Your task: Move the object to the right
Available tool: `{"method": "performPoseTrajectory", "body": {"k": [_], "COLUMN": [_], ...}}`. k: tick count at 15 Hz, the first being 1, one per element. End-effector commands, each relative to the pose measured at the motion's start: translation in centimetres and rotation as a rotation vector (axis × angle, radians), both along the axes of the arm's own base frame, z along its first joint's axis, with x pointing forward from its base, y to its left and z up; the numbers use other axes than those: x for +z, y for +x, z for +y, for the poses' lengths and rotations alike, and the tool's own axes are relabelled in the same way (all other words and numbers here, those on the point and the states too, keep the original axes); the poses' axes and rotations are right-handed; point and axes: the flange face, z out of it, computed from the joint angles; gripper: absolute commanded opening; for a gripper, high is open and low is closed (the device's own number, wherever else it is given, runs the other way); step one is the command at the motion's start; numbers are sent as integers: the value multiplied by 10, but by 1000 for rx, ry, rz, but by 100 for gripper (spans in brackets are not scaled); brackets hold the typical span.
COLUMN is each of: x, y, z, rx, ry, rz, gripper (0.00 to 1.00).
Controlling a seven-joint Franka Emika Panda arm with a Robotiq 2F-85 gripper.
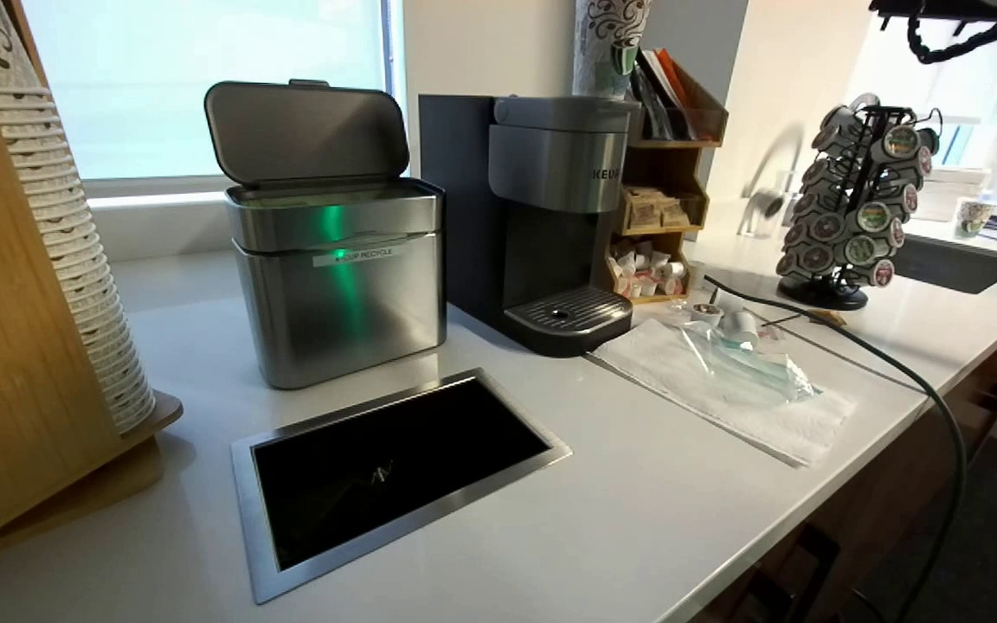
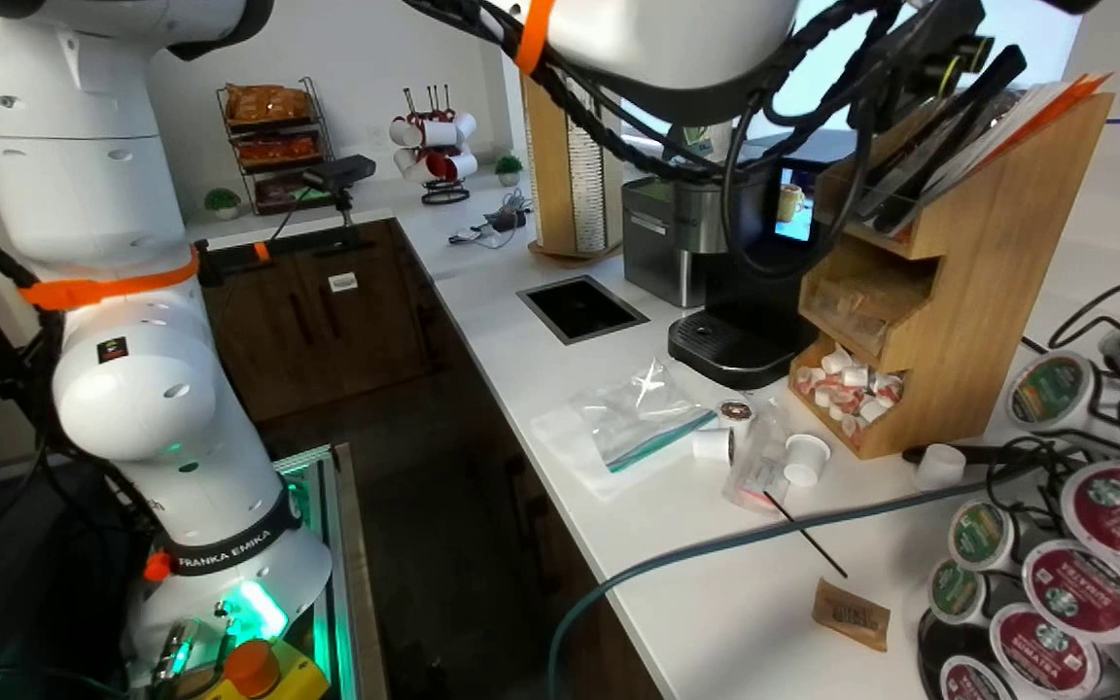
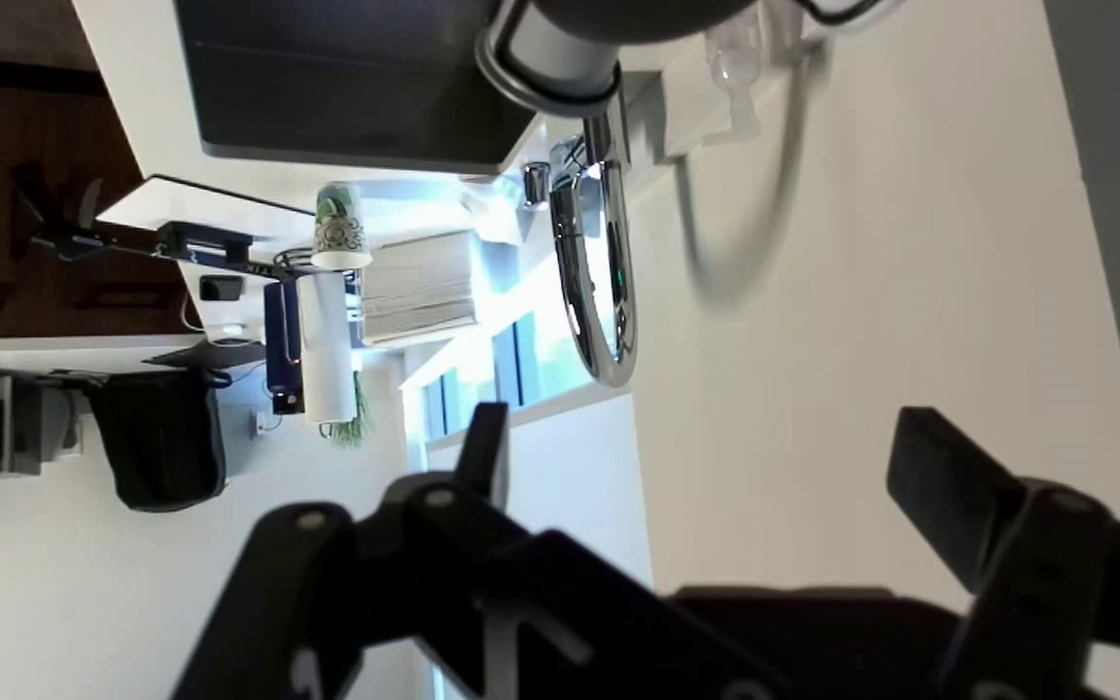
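Observation:
The object, a tall dark wire carousel rack (image 1: 873, 217) studded with coffee pods, stands upright on the counter near the sink. Its pods fill the lower right corner in an exterior view (image 2: 1075, 590), where part of it is cut off by the frame edge. A few blurred parts of the rack (image 3: 560, 63) show at the top of the wrist view. My gripper (image 3: 711, 476) is open and empty in the wrist view, with a pale wall beyond its fingers. The fingers are apart from the rack. They cannot be made out in the exterior views.
The coffee maker (image 1: 561, 164), steel bin (image 1: 351, 303) and wooden organizer (image 2: 1017, 282) stand along the counter. A plastic bag (image 2: 643, 418) and loose pods lie in front. A cable (image 2: 716, 546) crosses the counter. The sink (image 1: 948, 264) and faucet (image 3: 575, 262) are beyond the rack.

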Motion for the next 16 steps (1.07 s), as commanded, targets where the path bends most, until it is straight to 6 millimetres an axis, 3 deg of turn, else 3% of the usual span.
{"method": "performPoseTrajectory", "body": {"k": [1,8,12,13,16], "x": [15,26,16,21,18], "y": [-12,-20,-18,-14,-15], "z": [31,79,82,79,81], "rx": [127,390,499,443,486], "ry": [115,255,360,308,337], "rz": [1,156,286,233,273], "gripper": [100,100,100,100,100]}}
